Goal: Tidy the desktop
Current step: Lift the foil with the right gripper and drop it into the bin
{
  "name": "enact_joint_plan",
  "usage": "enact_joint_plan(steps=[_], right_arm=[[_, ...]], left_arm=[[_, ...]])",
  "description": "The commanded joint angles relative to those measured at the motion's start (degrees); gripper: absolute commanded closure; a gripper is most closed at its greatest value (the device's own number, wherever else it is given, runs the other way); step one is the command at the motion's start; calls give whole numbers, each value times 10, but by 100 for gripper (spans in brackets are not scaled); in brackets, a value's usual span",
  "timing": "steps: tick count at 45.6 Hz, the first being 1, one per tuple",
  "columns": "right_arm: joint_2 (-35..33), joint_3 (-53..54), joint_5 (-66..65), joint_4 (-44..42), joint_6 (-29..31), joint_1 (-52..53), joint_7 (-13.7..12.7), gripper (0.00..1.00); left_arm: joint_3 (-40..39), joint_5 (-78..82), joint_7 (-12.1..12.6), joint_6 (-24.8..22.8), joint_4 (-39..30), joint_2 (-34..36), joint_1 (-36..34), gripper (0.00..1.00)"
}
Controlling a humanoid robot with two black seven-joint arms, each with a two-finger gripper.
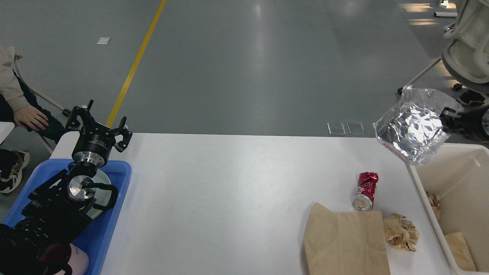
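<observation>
The white desktop fills the middle of the head view. On its right part lie a crushed red can, a flat brown paper bag and a crumpled brown paper ball. My right gripper is shut on the edge of a crumpled foil tray, holding it in the air over the far-left corner of the cream bin. My left gripper stands open above the blue tray at the desktop's left end, holding nothing.
The cream bin holds brown paper scraps. A pale dish lies in the blue tray under my left arm. A seated person is at the far left. An office chair stands beyond the bin.
</observation>
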Motion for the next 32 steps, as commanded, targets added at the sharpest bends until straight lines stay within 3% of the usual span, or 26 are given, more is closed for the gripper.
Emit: enact_joint_plan(steps=[1, 9, 23, 25, 31, 32], right_arm=[[-10, 9, 1, -36, -66, -90, 0, 100], [-18, 18, 1, -85, -145, -206, 1, 100], [-14, 44, 1, -120, -173, -307, 1, 100], [-15, 44, 1, -124, -182, -313, 1, 86], [-16, 47, 1, -159, -207, -324, 1, 22], [-16, 48, 1, -164, -208, -324, 1, 15]], left_arm=[[0, 0, 0, 0, 0, 0, 1, 4], [0, 0, 0, 0, 0, 0, 0, 3], [0, 0, 0, 0, 0, 0, 0, 4], [0, 0, 0, 0, 0, 0, 1, 4], [0, -1, 0, 0, 0, 0, 0, 3], [0, 0, 0, 0, 0, 0, 0, 4]])
